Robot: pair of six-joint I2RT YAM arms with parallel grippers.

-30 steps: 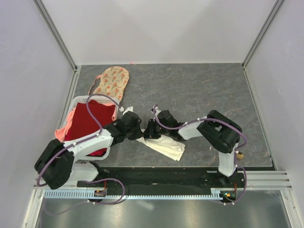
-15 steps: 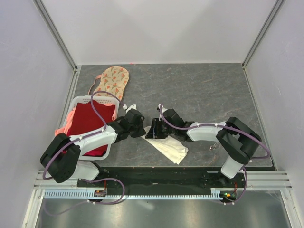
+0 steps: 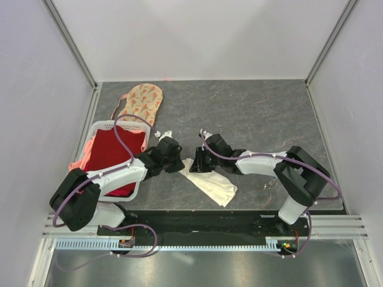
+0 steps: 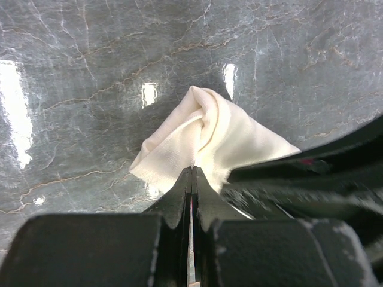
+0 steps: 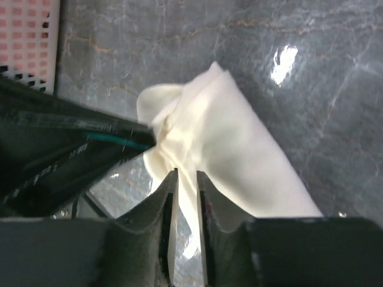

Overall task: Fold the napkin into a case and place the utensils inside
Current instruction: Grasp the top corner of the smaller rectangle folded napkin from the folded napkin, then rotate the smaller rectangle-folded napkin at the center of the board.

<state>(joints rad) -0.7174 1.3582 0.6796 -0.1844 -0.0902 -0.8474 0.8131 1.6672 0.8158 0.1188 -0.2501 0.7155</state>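
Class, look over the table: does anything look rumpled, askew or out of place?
Yes. The napkin lies diagonally, and its far-left end is bunched into a rumpled peak where the left gripper pinches it, not a neat flat fold.

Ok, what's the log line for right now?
left claw: shut on napkin | right claw: slightly open at napkin | napkin: partly folded

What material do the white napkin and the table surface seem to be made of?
The napkin: thin woven cloth, matte; fine weave and soft folds show. The table: probably grey stone or stone-look laminate, glossy; pale veins and light reflections.
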